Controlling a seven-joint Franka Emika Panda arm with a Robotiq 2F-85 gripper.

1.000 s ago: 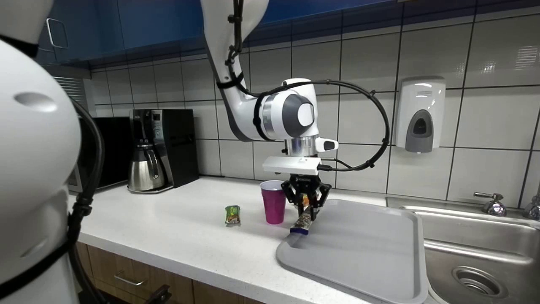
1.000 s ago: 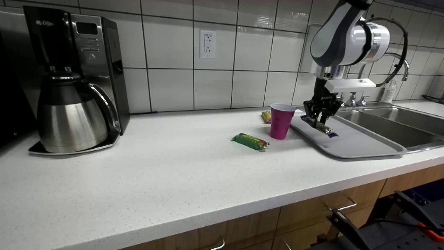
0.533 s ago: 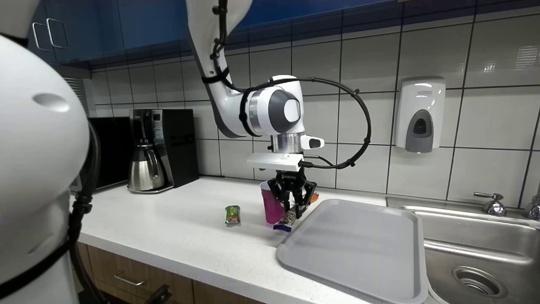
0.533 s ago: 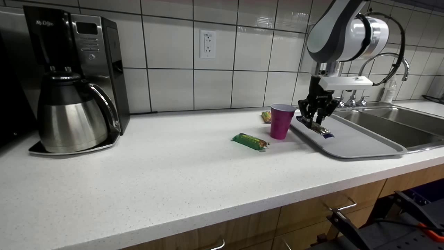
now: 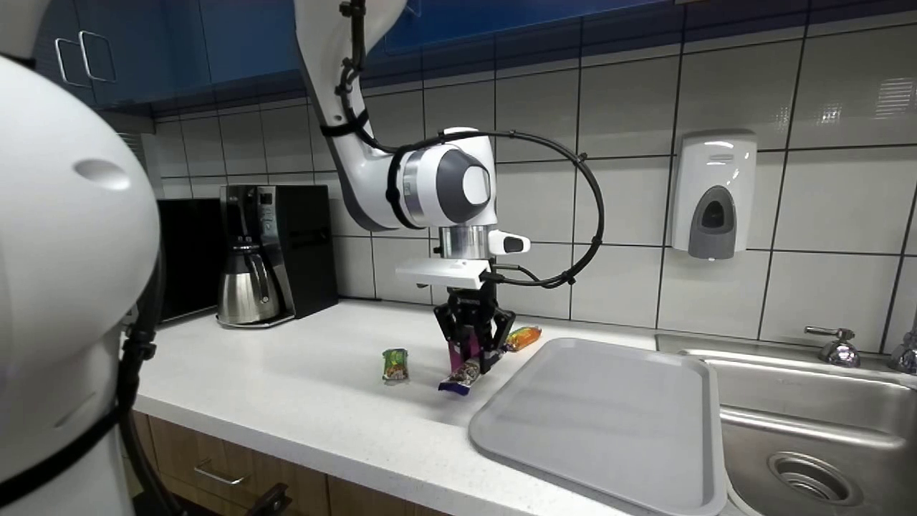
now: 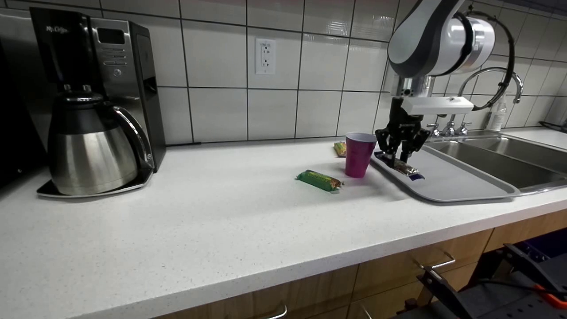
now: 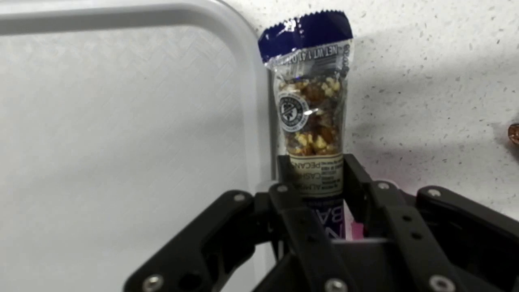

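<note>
Grey and flat, the tray in an exterior view lies to the right of the pincer, which points down over the white counter. We see an orange packet behind and to the right of the pincer and a green packet to its left; both lie flat, we judge, because such packets would hardly stand.

In an exterior view, we find the cup upright just left of the pincer, narrow base down, apparently steady.

In the wrist view, we see the pincer gripping the bar, its fingers against the two long sides. The bar sits just beside the tray's rim, over the counter; whether it touches either we cannot tell. We think it is held across its narrow width because that suits the pincer, near the middle for balance. It looks glossy: clear film over brown nut pieces, a round badge, a pale label between the fingers, and a dark blue crimped end pointing away from the pincer. The print reads upside down to us.
</note>
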